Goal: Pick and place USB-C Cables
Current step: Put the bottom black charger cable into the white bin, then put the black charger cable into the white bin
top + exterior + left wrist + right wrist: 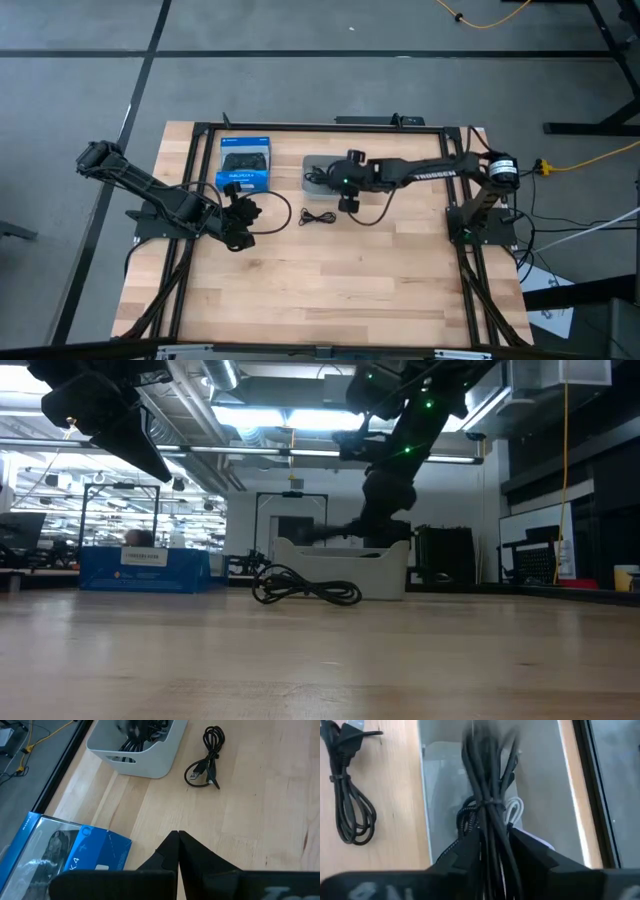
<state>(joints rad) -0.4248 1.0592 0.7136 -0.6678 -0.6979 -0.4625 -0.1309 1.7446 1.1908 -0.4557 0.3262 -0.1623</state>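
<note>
My right gripper (495,857) is over the grey bin (545,780), shut on a black coiled USB-C cable (487,775). Inside the bin lie a white cable (516,810) and a braided black one (465,820). Another black cable (319,216) lies flat on the wood beside the bin, also seen as the cable (205,759) in the left wrist view and the cable (305,588) in the low view. My left gripper (178,840) is shut and holds nothing; it hovers near the blue box (245,165). My right gripper pinches the black cable's bundled strands (490,832) between its two fingers (467,852), close to the tie around the coil. The fingers come from above, pointing down into the bin, and lie along the bundle. The cable hangs below them inside the bin's walls.
The blue box (60,855) stands left of the grey bin (318,172) near the table's far edge. A black frame rail (300,127) runs round the tabletop. Bare wood (330,280) stretches toward the near edge.
</note>
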